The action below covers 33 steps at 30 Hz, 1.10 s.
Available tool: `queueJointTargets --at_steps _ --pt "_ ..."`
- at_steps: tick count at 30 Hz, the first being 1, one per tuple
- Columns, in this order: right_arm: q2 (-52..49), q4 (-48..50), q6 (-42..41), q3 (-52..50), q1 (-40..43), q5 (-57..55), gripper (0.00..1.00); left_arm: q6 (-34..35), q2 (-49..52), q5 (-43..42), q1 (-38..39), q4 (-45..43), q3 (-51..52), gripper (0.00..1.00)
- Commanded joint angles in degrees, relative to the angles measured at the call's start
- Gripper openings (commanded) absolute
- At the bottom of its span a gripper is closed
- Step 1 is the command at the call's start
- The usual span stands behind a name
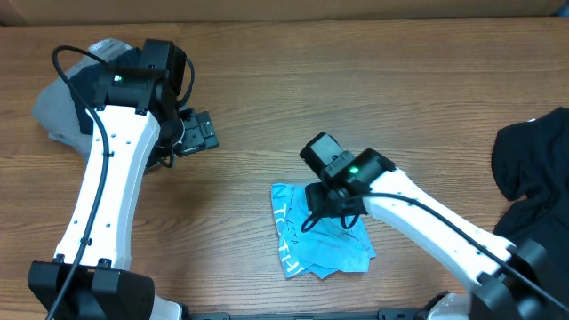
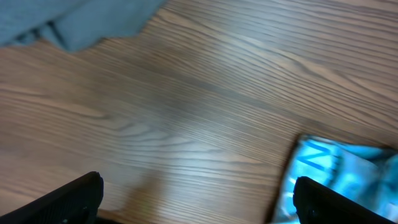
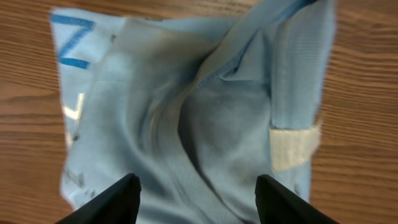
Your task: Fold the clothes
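**Folded blue T-shirt point(image 3: 155, 112) on the counter point(image 3: 25, 186).** The shirt is shown lying directly beneath and between the right fingers point(image 3: 109, 200). These are held partly apart with nothing clamped, and their tips are shown at the lower edge of the wrist view. A white label point(image 3: 293, 146) is seen just beyond the finger on the picture's right. Blue lettering is visible on the shirt beyond the other finger but cannot be read. In the overhead view the shirt's middle is hidden by the right wrist, and only its outer parts are shown.

The left fingers point(image 2: 68, 199) are spread fully wide over bare counter, and nothing is held. Only blurred dark stubs are shown at the bottom corners of their view. A blurred corner of the T-shirt is seen just ahead of one finger. A fold of a grey garment point(image 2: 81, 18) lies well ahead of the other and is cut off by the upper edge. From overhead this garment is largely hidden behind the left arm. A black garment point(image 1: 533, 164) lies well apart from the right fingers and is cut off at the frame's edge.
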<state>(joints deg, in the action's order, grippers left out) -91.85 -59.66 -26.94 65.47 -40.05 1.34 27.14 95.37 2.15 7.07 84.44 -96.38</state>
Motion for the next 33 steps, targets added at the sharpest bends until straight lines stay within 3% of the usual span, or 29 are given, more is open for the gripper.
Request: queueJointTargets --at_steps 1,5,8,11,15,21,22,24,27,33 --pt "-1.8 1.8 2.9 -0.7 0.2 4.0 0.61 1.4 -0.2 -5.4 -0.2 -0.8 -1.1 1.00" --pt "-2.4 3.0 5.0 -1.0 0.2 5.5 0.21 1.4 -0.2 -5.9 -0.2 -0.9 -1.1 1.00" --pt "-1.2 2.8 7.0 -0.9 0.3 4.0 0.04 1.4 -0.2 -5.8 -0.2 -0.9 -1.1 1.00" --pt "0.8 -0.7 7.0 0.2 0.3 -1.1 0.04 1.4 -0.2 -5.8 -0.2 -0.9 -1.1 1.00" --pt "4.0 -7.0 0.8 1.9 0.4 -11.9 0.04 1.4 -0.2 -5.8 -0.2 -1.0 -1.1 1.00" --pt "5.8 -9.1 -0.1 1.9 0.4 -11.4 0.04 1.4 -0.2 -5.8 -0.2 -1.2 -1.1 1.00" --pt "5.7 -8.7 0.4 1.7 0.4 -10.3 0.09 1.4 -0.2 -5.8 -0.2 -1.2 -1.1 1.00" --pt "5.7 -5.5 5.6 1.1 0.4 -4.4 0.31 1.4 -0.2 -5.8 -0.2 -1.2 -1.1 1.00" --pt "5.7 1.7 9.2 -0.7 0.4 3.1 0.50 1.4 -0.2 -5.8 -0.2 -1.6 -1.1 1.00" --pt "2.8 8.2 9.2 -4.6 0.5 3.7 0.55 1.4 -0.2 -5.8 -0.2 -1.7 -1.1 1.00"
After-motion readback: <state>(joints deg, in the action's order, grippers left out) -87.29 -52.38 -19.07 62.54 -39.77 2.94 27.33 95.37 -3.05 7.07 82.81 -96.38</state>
